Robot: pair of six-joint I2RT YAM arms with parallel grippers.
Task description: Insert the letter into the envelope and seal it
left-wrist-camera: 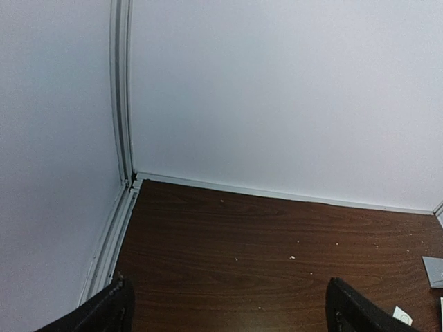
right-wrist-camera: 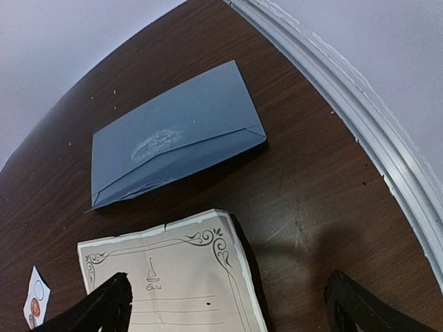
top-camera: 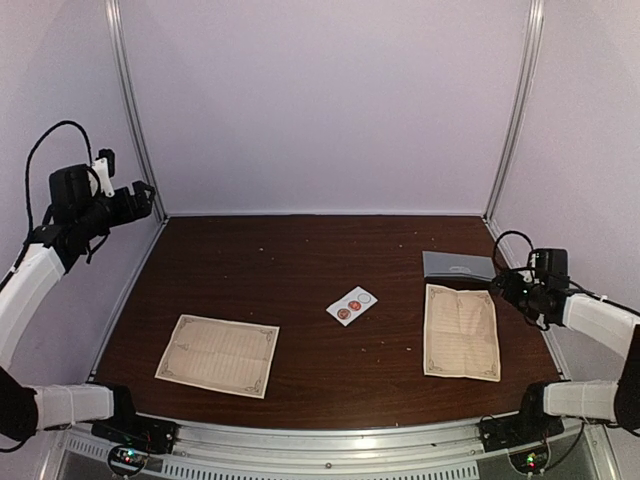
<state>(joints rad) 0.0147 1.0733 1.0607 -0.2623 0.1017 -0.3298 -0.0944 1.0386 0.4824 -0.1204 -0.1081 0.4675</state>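
Grey-blue envelope (top-camera: 458,266), top view: lies flat at the far right of the table (top-camera: 300,250), just beyond the right letter (top-camera: 461,332).
Right gripper (top-camera: 498,284), top view: low over the table's right edge, just right of the envelope and apart from it, jaws wide, holding nothing.
Left gripper (top-camera: 146,194), top view: raised high by the left wall, well apart from the envelope, jaws wide and empty.
Left letter (top-camera: 218,354), top view: flat at the near left.
Card (top-camera: 351,305), top view: mid-table, between the two letters.
Left gripper (left-wrist-camera: 228,308), left wrist view: both fingers (left-wrist-camera: 104,311) spread to the lower corners, bare wood between them.
Envelope (right-wrist-camera: 176,142), right wrist view: ahead of the right gripper (right-wrist-camera: 228,304), beyond the letter (right-wrist-camera: 173,277), a strip of wood between the two papers.
Fingers (right-wrist-camera: 104,304), right wrist view: far apart, one over the letter's near part, the other over bare wood by the rail (right-wrist-camera: 360,117); nothing gripped.
Card (right-wrist-camera: 34,304), right wrist view: at the lower left edge.
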